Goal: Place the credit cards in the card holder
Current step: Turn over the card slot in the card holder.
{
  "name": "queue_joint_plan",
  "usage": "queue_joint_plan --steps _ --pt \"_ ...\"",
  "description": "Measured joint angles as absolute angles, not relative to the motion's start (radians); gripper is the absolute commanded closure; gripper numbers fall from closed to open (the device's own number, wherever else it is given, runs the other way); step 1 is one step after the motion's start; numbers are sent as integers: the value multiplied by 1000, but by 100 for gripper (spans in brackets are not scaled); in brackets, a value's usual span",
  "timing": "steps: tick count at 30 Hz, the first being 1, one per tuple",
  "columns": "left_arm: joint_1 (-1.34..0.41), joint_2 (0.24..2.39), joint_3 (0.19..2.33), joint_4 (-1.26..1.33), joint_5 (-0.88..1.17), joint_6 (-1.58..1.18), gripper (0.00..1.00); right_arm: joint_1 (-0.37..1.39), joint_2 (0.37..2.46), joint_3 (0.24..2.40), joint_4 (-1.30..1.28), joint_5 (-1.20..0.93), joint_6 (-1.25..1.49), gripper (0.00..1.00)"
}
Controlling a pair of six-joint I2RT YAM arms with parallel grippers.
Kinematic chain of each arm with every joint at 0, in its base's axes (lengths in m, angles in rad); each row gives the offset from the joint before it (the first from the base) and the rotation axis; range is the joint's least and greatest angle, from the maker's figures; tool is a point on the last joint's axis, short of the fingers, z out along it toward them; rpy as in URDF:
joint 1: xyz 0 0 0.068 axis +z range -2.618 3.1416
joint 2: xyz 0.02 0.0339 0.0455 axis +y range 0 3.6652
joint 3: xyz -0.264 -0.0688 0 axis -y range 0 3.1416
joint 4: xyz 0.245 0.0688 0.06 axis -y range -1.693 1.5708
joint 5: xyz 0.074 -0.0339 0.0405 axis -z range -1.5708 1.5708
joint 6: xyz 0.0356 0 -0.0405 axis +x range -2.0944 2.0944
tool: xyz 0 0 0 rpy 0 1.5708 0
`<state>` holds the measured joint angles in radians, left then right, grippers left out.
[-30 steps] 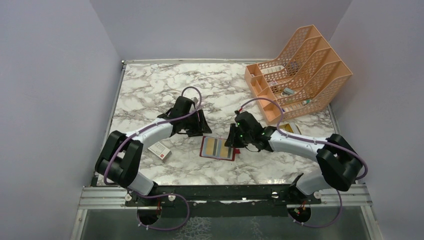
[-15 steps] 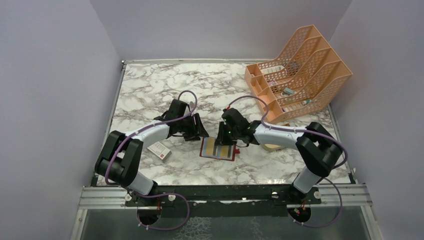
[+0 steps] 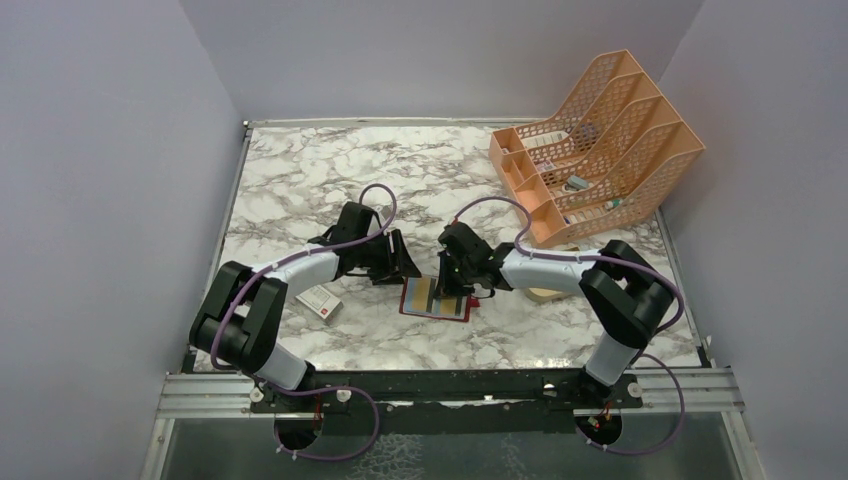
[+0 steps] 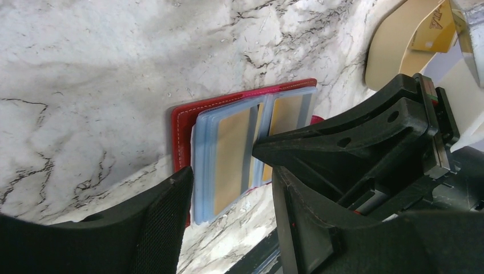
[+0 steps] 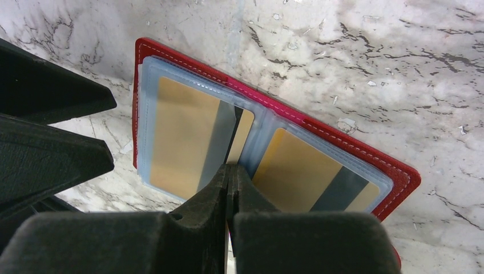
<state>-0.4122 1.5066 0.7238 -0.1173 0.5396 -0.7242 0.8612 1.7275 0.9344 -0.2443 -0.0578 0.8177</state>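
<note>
On table: red holder open, gold cards; right tool closed, left tool spread.

One red card holder, open, shows two gold cards in clear sleeves. Also on the table: one orange mesh file rack, one small white box, one beige roll of tape. Two robot arms reach in.

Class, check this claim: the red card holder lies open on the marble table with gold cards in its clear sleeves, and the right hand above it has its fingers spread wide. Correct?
No: the right hand is shut, fingers pressed together, as the right wrist view shows. The rest holds.
</note>
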Motion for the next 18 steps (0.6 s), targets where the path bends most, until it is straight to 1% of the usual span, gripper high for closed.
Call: queue_joint_plan --steps 18 --pt "-412 1547 669 38 643 -780 42 863 1728 930 -236 -54 819 99"
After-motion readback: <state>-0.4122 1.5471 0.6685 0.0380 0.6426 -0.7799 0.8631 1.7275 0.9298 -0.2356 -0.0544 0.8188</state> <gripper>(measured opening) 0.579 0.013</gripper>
